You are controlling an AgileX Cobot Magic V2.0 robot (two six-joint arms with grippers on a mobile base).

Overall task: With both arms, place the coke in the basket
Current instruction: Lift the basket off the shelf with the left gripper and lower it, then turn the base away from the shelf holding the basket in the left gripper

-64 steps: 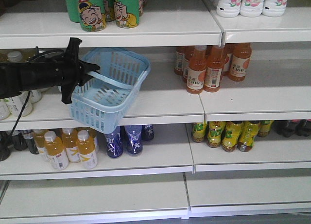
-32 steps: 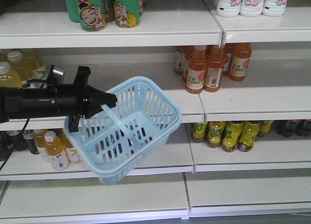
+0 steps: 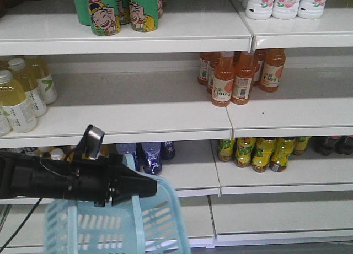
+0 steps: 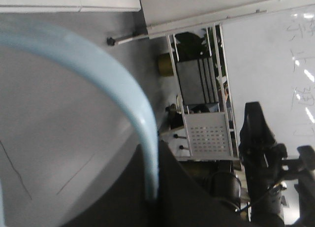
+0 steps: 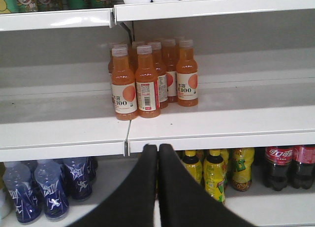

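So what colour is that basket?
Light blue; the basket shows best in the exterior front-facing view.

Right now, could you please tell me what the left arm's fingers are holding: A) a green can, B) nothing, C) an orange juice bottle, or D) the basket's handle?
D: in the front view the left arm's fingers are closed on the light blue handle, with the basket hanging below them.

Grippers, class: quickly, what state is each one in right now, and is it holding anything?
Left gripper: closed on the handle of the basket.
Right gripper: closed, holding nothing.
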